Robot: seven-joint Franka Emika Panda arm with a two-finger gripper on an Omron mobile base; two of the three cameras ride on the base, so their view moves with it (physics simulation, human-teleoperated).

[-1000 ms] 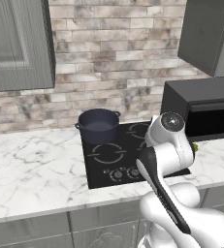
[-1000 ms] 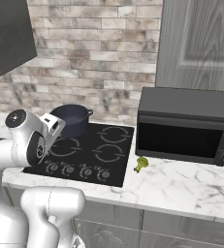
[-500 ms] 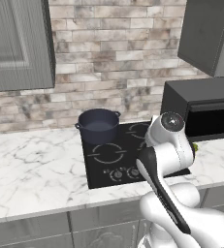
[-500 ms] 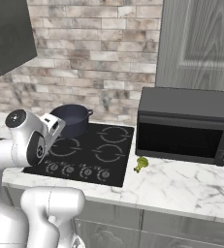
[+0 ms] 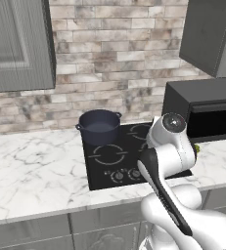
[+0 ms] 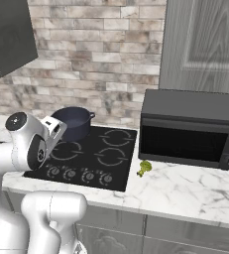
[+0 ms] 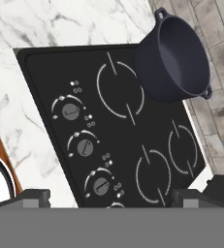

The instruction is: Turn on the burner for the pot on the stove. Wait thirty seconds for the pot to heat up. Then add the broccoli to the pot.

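White arm, foreground of both base views, rising from the lower right of the left view. Gripper: two dark tips at the bottom of the hand view, spread wide, nothing between them, poised above the stove. Knobs run along the stove's near edge, lower left of the hand view. Broccoli lies on the marble counter, centre of the right view, between stove and microwave. Pot stands on the rear left ring, upper centre of the left view, before the brick wall.
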